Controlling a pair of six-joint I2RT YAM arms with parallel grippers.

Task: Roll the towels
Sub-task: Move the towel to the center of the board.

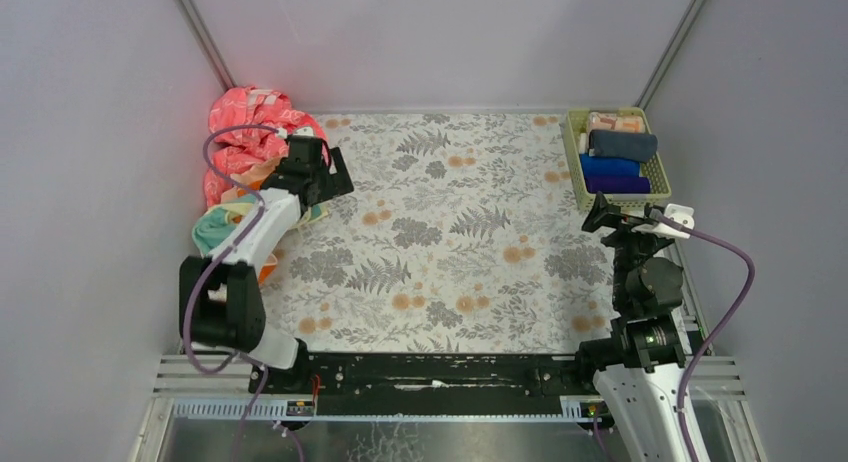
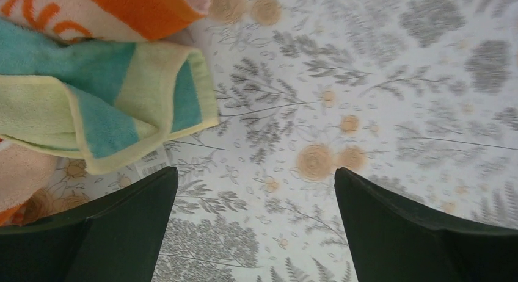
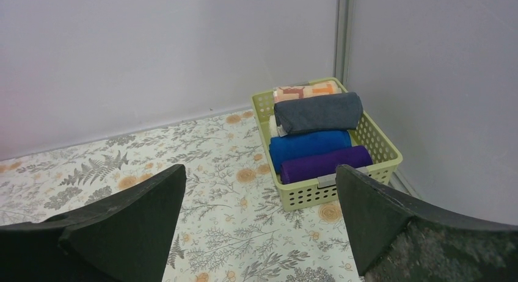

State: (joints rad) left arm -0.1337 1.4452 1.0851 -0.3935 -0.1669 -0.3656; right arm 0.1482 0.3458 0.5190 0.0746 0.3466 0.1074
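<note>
At least three towels sit in a crumpled pile (image 1: 245,147) at the table's far-left corner: a teal towel (image 2: 91,90) edged in pale green, an orange towel (image 2: 131,7) with white lettering beyond it, and a coral-pink towel behind them. The left gripper (image 2: 255,170) hovers just beside them over the floral cloth (image 2: 379,80), jaws spread wide, holding nothing; it would do best to pinch one free teal corner and drag that towel flat to the centre before rolling. Further right, the right gripper (image 3: 259,167) is likewise spread and empty, near the basket (image 3: 305,196); its wrist view and the overhead view both show the rolled towels (image 3: 311,144) inside clearly, and only the overhead view shows the whole pile.
</note>
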